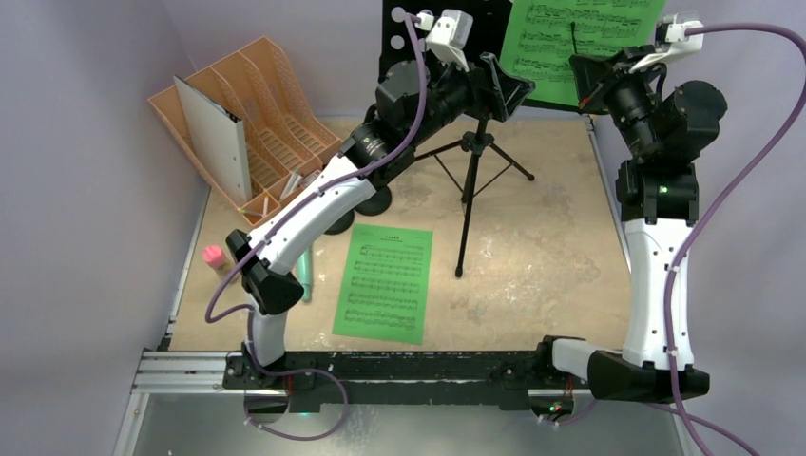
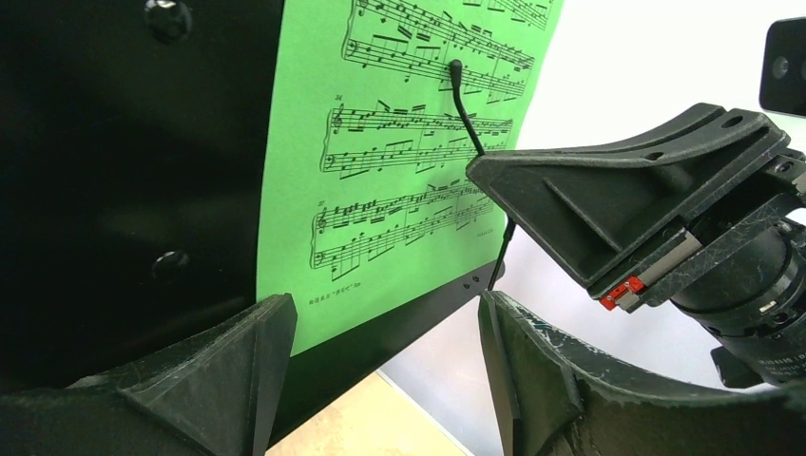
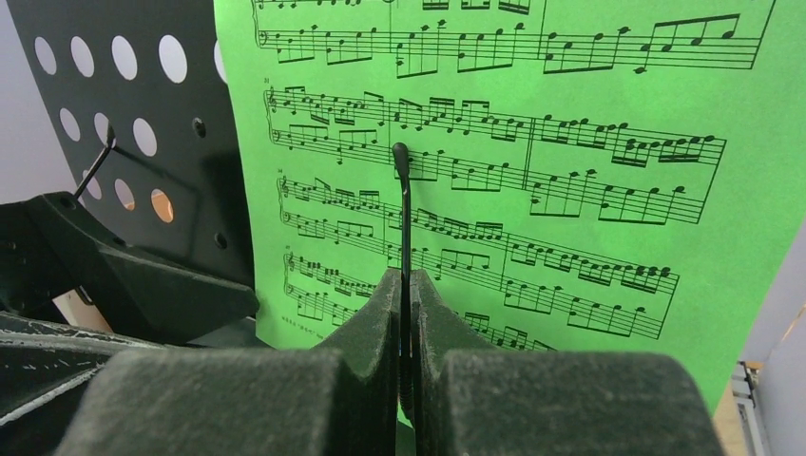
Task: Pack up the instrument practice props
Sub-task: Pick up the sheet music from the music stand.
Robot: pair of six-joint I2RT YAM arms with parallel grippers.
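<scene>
1. Instrument practice props sit around the black tripod stand point(image 1: 470, 190) on the desk point(image 1: 551, 256), taken here from its far left to its right.
2. Far left of the stand is an orange file rack point(image 1: 271, 114) holding a grey binder point(image 1: 214, 123). It is no part of the packing and looks clear of the work.
3. Left of the stand, near the desk edge, lie a pink microphone point(image 1: 215, 256) and a teal microphone point(image 1: 306, 271), the teal one partly under the left arm. Both look light, hard and rounded, so they may roll; grip across the handle.
4. Just left of the stand's legs, a loose green page point(image 1: 384, 282) lies flat. It is thin and floppy and hard to pinch, so an edge would need lifting first.
5. At the stand's perforated plate point(image 3: 190, 100) is the left hand point(image 2: 380, 370), fingers apart and holding nothing. It is lined up with the bottom ledge; I cannot tell whether it touches.
6. On the plate's right part, the mounted green page point(image 3: 570, 142) stands upright, pinned by a thin retaining wire point(image 3: 403, 209). Paper creases and tears, so take its free lower edge once the wire is off it.
7. Right of the stand, the right hand point(image 3: 404, 294) has its fingers together, clamped on the wire. The wire looks slim and springy and may slip. The top-heavy stand could tip under a hard pull.
</scene>
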